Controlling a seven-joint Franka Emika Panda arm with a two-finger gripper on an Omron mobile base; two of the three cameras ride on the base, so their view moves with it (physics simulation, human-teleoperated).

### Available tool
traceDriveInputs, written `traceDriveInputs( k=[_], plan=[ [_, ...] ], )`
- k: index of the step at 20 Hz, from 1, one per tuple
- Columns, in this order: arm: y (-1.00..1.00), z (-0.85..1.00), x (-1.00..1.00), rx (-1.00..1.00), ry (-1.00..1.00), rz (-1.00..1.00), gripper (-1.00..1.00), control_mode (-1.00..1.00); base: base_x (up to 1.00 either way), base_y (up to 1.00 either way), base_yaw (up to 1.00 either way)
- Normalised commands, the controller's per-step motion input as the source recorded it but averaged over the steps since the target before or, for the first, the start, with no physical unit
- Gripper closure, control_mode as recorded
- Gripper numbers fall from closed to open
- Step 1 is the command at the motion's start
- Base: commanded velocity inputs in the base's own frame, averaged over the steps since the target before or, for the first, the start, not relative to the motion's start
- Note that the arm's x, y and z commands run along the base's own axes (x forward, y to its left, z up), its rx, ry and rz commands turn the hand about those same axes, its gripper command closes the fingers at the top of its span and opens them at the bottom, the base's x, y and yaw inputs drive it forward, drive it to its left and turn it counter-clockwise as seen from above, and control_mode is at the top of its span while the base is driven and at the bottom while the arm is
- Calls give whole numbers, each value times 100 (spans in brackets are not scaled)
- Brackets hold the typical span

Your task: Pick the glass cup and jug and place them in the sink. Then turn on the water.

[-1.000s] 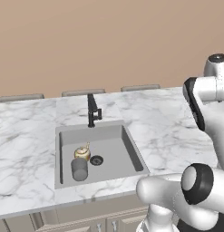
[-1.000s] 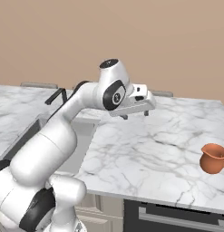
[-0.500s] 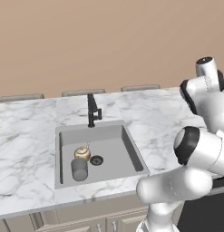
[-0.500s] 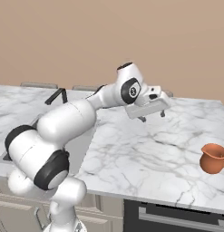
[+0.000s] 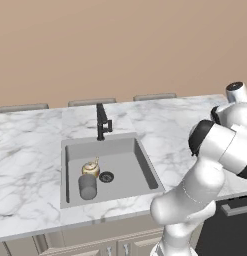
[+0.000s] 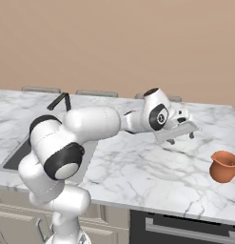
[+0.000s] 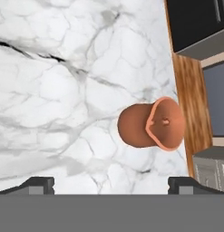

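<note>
Left base view: the sink (image 5: 145, 167) is set in the white marble worktop (image 5: 30, 165), with the black tap (image 5: 101, 121) at its back rim. Inside the basin the cup (image 5: 88, 186) stands upright near the front left, just beside a small golden teapot (image 5: 91, 168) and the round drain (image 5: 106, 176). No stream falls from the tap. The white arm (image 5: 210, 165) rises at the lower right and reaches off to the right.

Right base view: the arm stretches across the worktop (image 6: 138, 167) to the right, and the end effector (image 6: 180, 138) hangs above the marble with nothing between its fingers. The jug (image 6: 223, 166) sits upright near the worktop's right front corner, well apart from the end effector (and far from the sink (image 6: 14, 155), whose edge shows at the left). The tap (image 6: 62, 101) shows behind the arm.

Hand view: the jug (image 7: 140, 126) lies ahead on the marble (image 7: 54, 90), its flared rim (image 7: 165, 124) turned toward the worktop's edge. The two dark fingertips (image 7: 36, 185) stand wide apart at the bottom corners, so the end effector is open and empty, not touching the jug.
</note>
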Motion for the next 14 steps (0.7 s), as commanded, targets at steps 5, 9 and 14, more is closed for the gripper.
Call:
traceDriveInputs(
  k=[5, 9, 14],
  plan=[
    [-76, -13, 6, 0, 1, 0, -100, -100, 0, 0, 0],
    [-60, -35, 8, 0, 0, 0, -100, -100, 0, 0, 0],
    [-42, -34, 3, 0, 0, 0, -100, -100, 0, 0, 0]
  ],
)
